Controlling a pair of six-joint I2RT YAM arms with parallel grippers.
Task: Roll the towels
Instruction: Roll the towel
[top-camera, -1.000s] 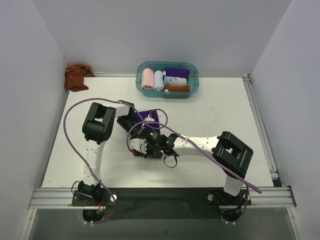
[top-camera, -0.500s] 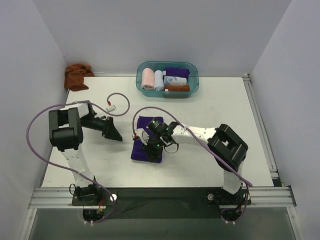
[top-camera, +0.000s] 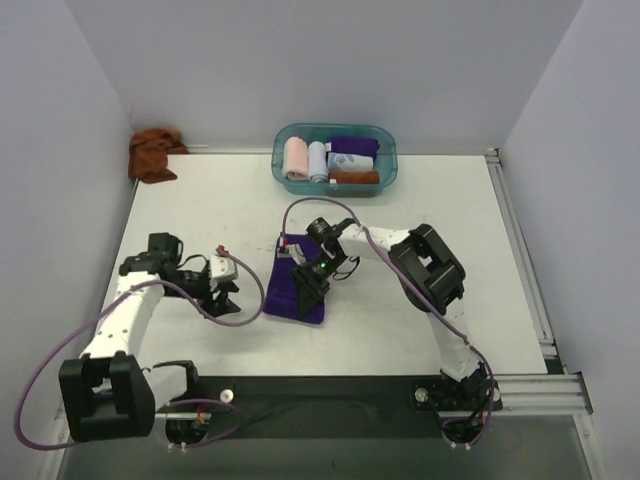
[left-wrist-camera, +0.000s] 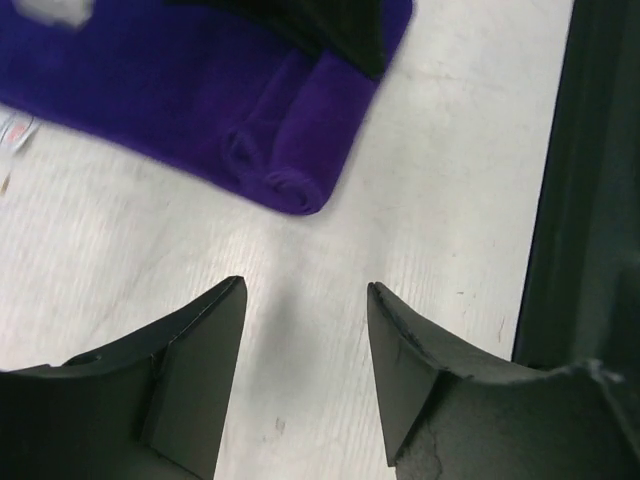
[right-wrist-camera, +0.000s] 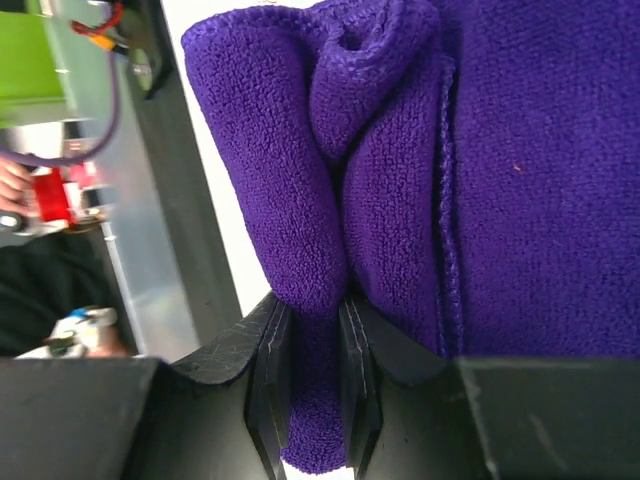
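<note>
**A:** From above, where do the two claws stand?

**B:** The right claw (top-camera: 306, 284) is down on the purple towel (top-camera: 283, 303), which lies flat on the table (top-camera: 420, 210) right under it. The left claw (top-camera: 226, 286) is raised above the table, just off that towel's left edge and not touching it.

**A:** And the other towel?

**B:** The rust-brown towel (top-camera: 152, 154) is crumpled in the far left corner, well beyond the left claw. A teal bin (top-camera: 391, 152) of rolled cloths (top-camera: 297, 158) stands well beyond the right claw, at the far edge.

**A:** What does the left wrist camera give?

**B:** The left claw (left-wrist-camera: 305, 300) is spread, with only bare table between its fingers (left-wrist-camera: 190, 370). Straight ahead of it, a little apart, is the purple towel's (left-wrist-camera: 130, 100) near edge, rolled into a short tube. The flat part runs off ahead and to the left. A dark shape, which looks like the right claw (left-wrist-camera: 330, 30), sits on the cloth at the far end of that roll.

**A:** And the right wrist camera?

**B:** The right claw (right-wrist-camera: 312, 312) is pinching a thick fold of the purple towel (right-wrist-camera: 520, 200), its fingers (right-wrist-camera: 268, 385) pressed close on either side of the cloth. Just ahead of the fingertips the fold bunches into a curl. The flat cloth fills the space ahead and to the right.
</note>
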